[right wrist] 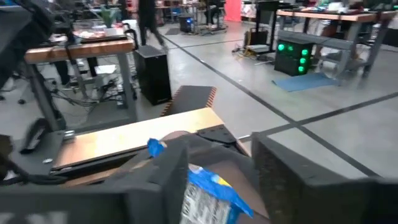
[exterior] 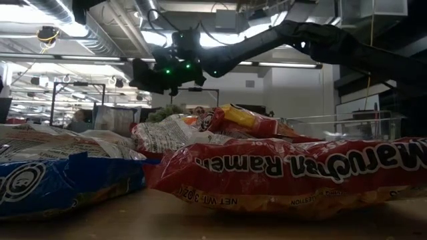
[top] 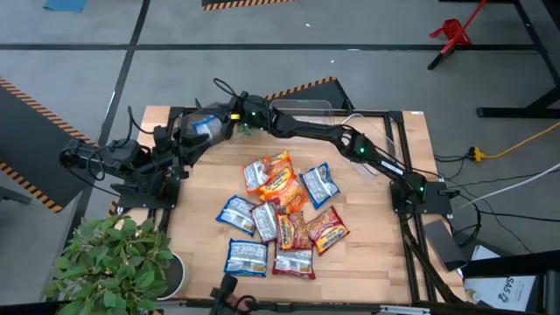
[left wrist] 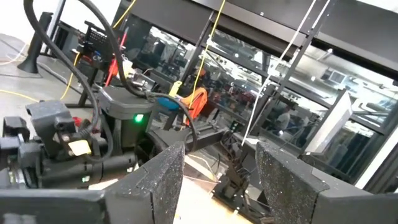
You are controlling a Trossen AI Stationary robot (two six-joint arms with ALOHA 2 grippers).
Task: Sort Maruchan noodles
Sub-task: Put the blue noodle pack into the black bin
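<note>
Between right pincer (right wrist: pixel 214 180) fingers, blue packet (right wrist: pixel 205 199)

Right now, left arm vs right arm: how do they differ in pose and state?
The right gripper is stretched across to the table's far-left corner, over a blue-and-white noodle packet; the left gripper sits pulled back at the table's left edge, over no packet. The right wrist view shows that blue packet between the right fingers; the left fingers are open with nothing between them. Both are clear of the packet pile.

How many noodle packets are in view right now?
10. Nine packets overlap in a pile mid-table: far row; middle; near. One blue packet is at the right tool, far-left corner. Others may be hidden underneath.
</note>
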